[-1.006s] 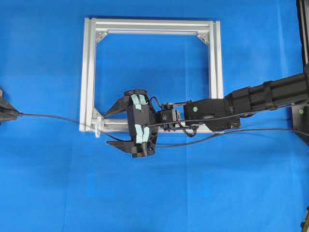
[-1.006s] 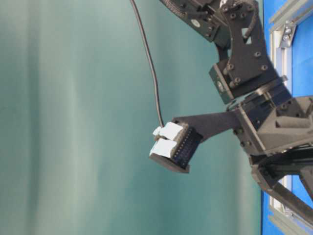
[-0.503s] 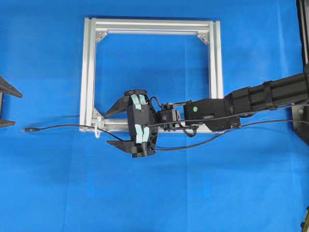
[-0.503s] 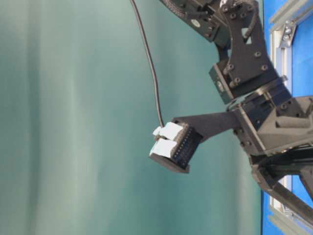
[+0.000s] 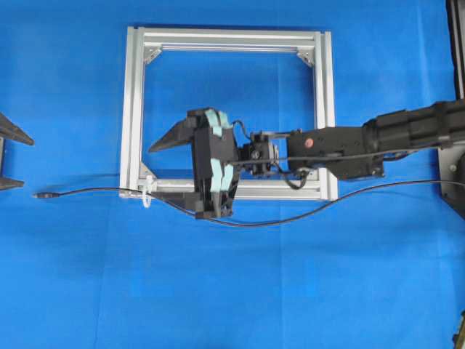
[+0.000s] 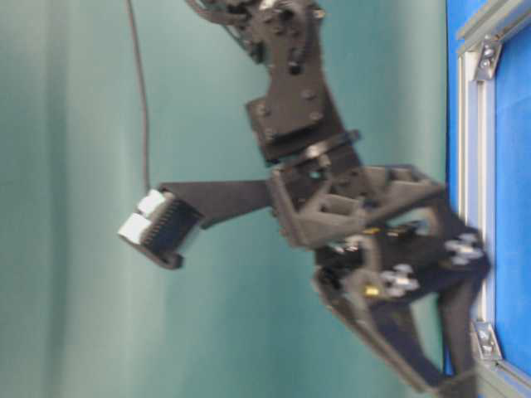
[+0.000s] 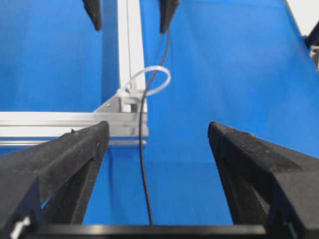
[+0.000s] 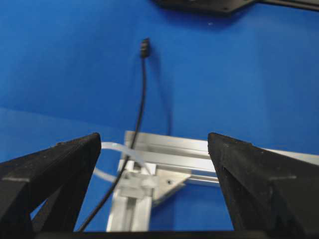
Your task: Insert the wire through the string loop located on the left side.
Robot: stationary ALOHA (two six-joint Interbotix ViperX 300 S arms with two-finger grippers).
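Black wire [image 5: 94,191], white string loop [image 7: 152,79], silver frame [image 5: 134,109], blue table cover [image 5: 73,276].

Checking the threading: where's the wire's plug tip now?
Overhead view: the plug tip lies on the blue mat at far left, left of the string loop and just right of the open left gripper.

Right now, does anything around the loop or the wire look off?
Nothing stands out. The wire runs through the string loop at the frame's corner, plug tip lying on the cloth. Left gripper and right gripper are both open, holding nothing.
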